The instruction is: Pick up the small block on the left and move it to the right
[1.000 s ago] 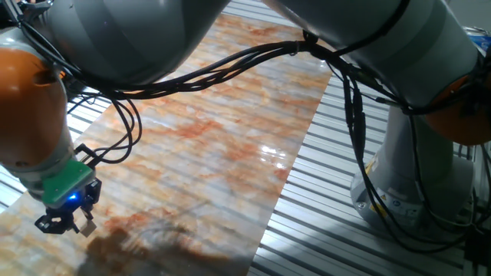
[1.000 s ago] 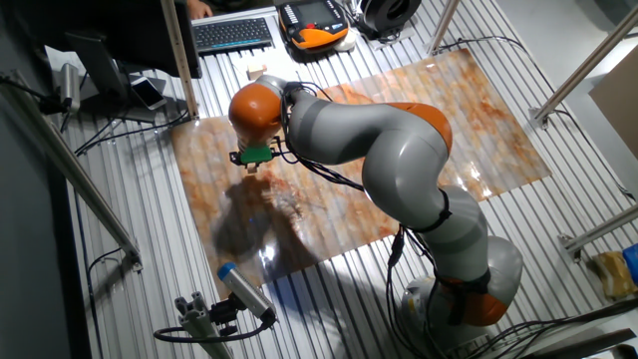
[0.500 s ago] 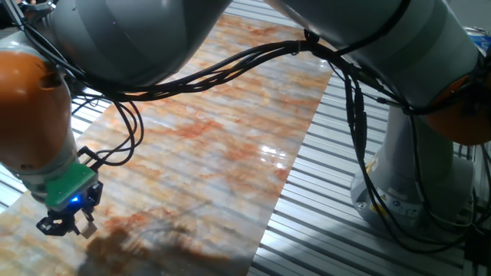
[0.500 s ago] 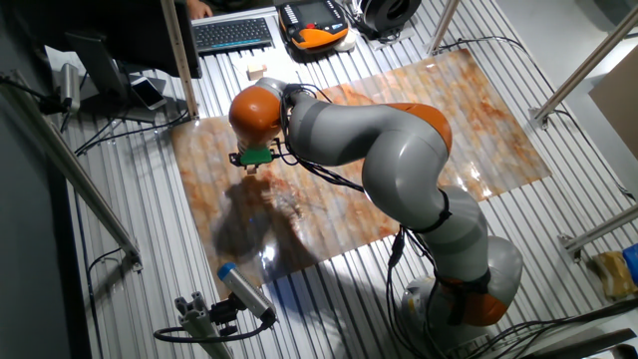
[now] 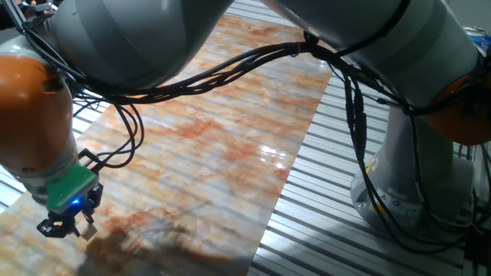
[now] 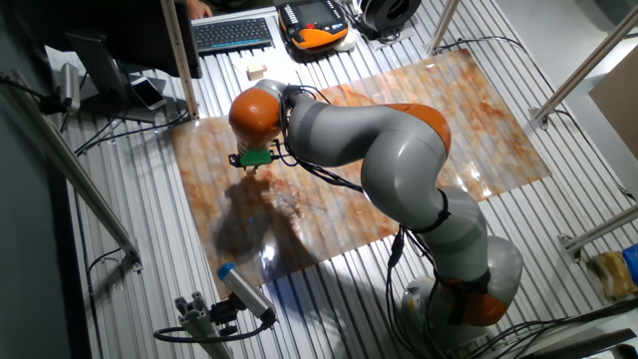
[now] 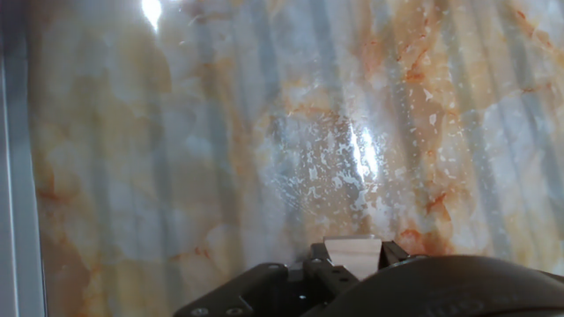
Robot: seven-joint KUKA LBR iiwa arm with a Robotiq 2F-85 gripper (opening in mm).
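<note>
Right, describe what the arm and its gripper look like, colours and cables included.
The arm has thick rounded light-grey links with orange joints, standing on a pale grey base. A bundle of black cables runs loosely along it. Near the wrist sits a green block with a small blue light. The gripper is small and black, with two short fingers.

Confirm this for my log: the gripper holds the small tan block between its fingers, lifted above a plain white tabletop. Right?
Not quite. The gripper does hold the small block, but the tabletop is marbled orange and grey, not plain white. Both fixed views and the hand view show the marbling.
</note>
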